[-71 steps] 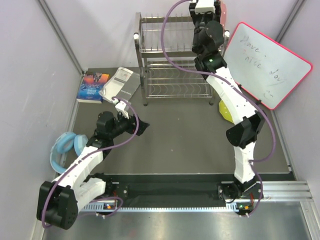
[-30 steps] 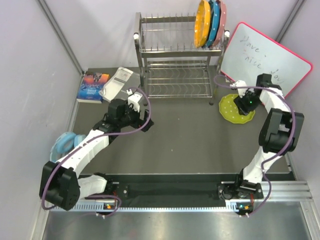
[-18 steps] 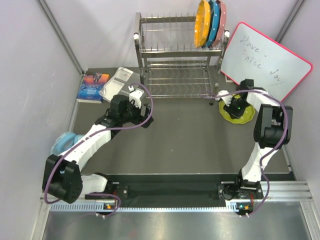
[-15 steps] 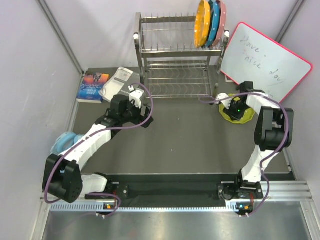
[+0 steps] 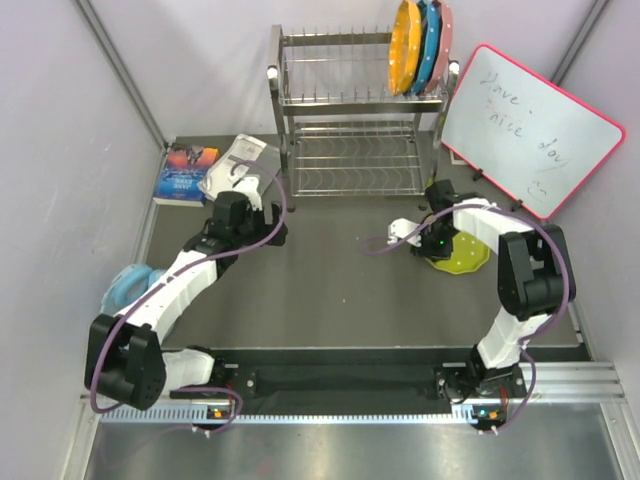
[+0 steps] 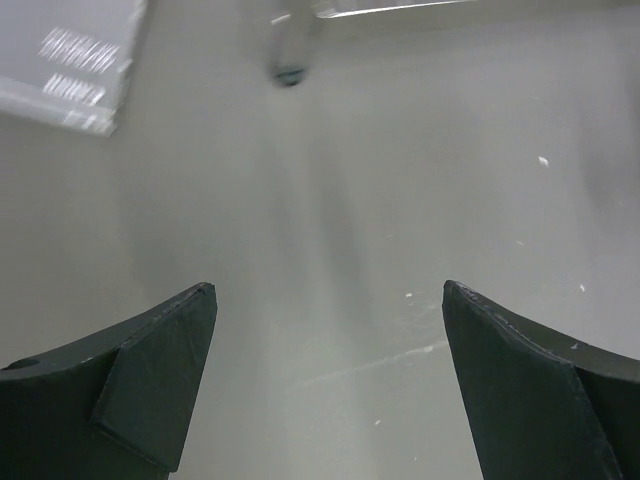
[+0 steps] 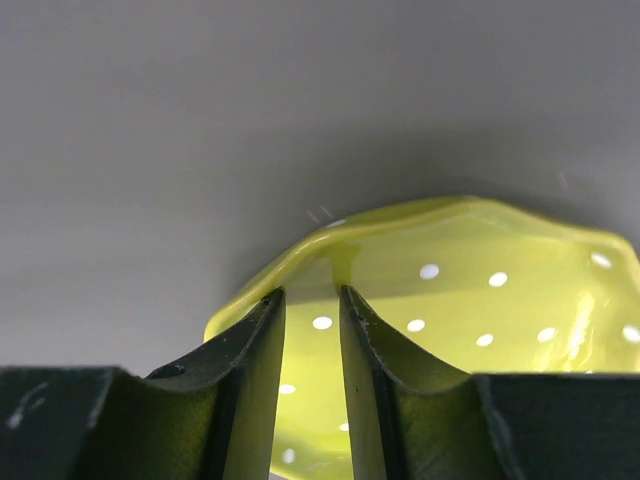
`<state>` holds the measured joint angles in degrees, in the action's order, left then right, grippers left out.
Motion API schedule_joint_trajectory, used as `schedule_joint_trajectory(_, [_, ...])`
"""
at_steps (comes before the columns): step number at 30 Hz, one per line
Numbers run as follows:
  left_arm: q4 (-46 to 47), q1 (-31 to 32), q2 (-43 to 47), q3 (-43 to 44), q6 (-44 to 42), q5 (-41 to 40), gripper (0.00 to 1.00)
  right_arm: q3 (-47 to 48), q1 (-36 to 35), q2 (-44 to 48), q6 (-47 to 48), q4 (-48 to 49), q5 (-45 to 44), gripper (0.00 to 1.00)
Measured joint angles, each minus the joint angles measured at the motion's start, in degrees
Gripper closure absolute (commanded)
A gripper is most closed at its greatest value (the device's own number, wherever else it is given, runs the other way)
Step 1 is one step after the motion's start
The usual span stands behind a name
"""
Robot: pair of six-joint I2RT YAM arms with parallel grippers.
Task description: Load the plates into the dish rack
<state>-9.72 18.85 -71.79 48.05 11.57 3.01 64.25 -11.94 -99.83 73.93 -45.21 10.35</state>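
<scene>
**Sliding the last plate across the table**

Step in hand: sliding the fourth plate toward the table's middle. The orange plate [image 5: 403,45], blue plate [image 5: 428,38] and pink plate [image 5: 444,38] stand on edge in the top-tier slots at the right end of the rack [image 5: 350,100]. The green plate [image 5: 465,255] lies on the table [image 5: 340,300], in front of the rack's right end and apart from it.

End effectors:
- Right gripper [image 7: 311,330]: jaws drawn narrow, with the fingertips over the inside of the green plate, by its rim. By the look of it the rim is not pinched.
- Left gripper [image 6: 325,330]: jaws spread fully, nothing between them, poised over bare table near a rack foot [image 6: 289,70].

Next move, as judged: slide the green plate on toward the table's middle and leave it there, lying flat. A rim pinch offers little hold, so the plate may swing or slip during the turn.

View comparison: the top view shows the loaded slots and the route to the rack, but the arm hides the fingertips. The right wrist view shows the plate's inside between the fingers [image 7: 250,380], but no rack.
</scene>
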Motion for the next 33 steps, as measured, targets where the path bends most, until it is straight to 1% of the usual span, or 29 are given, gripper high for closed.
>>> schedule_joint_trajectory(4, [-1.77, -2.56, 2.69, -2.29, 5.64, -1.86, 0.01, 0.04, -5.53, 0.04, -1.73, -1.95, 0.04, 0.69])
schedule_joint_trajectory(7, [-2.6, -3.63, 4.44, -3.87, 8.74, -1.73, 0.01, 0.07, -10.56, 0.07, -3.41, -2.84, 0.2, 0.69])
schedule_joint_trajectory(13, [-4.2, -5.11, 6.45, -4.61, 11.82, -1.14, 0.01, 1.77, -19.87, -1.09, -8.17, -3.78, 3.08, 0.68])
schedule_joint_trajectory(17, [-4.72, -6.23, 7.8, -4.63, 12.68, -1.22, 0.01, 2.64, -24.11, -1.62, -11.72, -3.61, 4.57, 0.59])
schedule_joint_trajectory(18, [-4.87, -6.47, 8.04, -4.68, 12.9, -1.4, 0.01, 2.93, -24.63, -1.62, -13.03, -3.52, 4.57, 0.54])
schedule_joint_trajectory(20, [-4.96, -6.73, 8.28, -4.98, 13.4, -1.2, 0.07, 4.0, -24.59, -1.4, -15.82, -3.28, 4.57, 0.48])
schedule_joint_trajectory(21, [-4.94, -6.75, 8.33, -5.27, 13.75, -0.87, 0.09, 4.28, -24.06, -0.98, -16.96, -3.02, 4.46, 0.42])
schedule_joint_trajectory(22, [-4.85, -6.75, 8.35, -5.77, 14.12, -0.26, 0.12, 4.55, -22.82, 0.07, -18.51, -2.34, 4.55, 0.39])
schedule_joint_trajectory(24, [-4.61, -6.36, 8.35, -7.28, 15.28, 2.05, 0.21, 4.83, -18.67, 3.61, -21.68, -1.84, 4.7, 0.31])
schedule_joint_trajectory(25, [-4.39, -5.62, 8.31, -8.2, 15.8, 2.8, 0.24, 4.96, -16.31, 5.53, -22.77, -1.62, 4.68, 0.3])
schedule_joint_trajectory(27, [-3.61, -2.8, 7.98, -9.77, 16.2, 4.09, 0.35, 5.55, -8.98, 10.4, -25.14, -1.53, 5.38, 0.28])
schedule_joint_trajectory(28, [-2.78, -0.79, 7.61, -10.56, 16.41, 4.7, 0.43, 5.95, -4.61, 12.68, -25.64, -1.84, 5.95, 0.27])
schedule_joint_trajectory(30, [-0.5, 4.33, 5.97, -11.93, 16.65, 6.45, 0.63, 6.4, 3.8, 16.0, -26.16, -2.86, 7.54, 0.27])
schedule_joint_trajectory(31, [0.74, 6.82, 4.72, -12.28, 16.76, 7.08, 0.66, 6.4, 8.66, 16.79, -26.03, -3.85, 8.76, 0.27])
schedule_joint_trajectory(33, [4.13, 11.58, 1.68, -12.52, 16.37, 8.44, 0.67, 6.27, 15.15, 16.65, -25.79, -6.1, 10.88, 0.27])
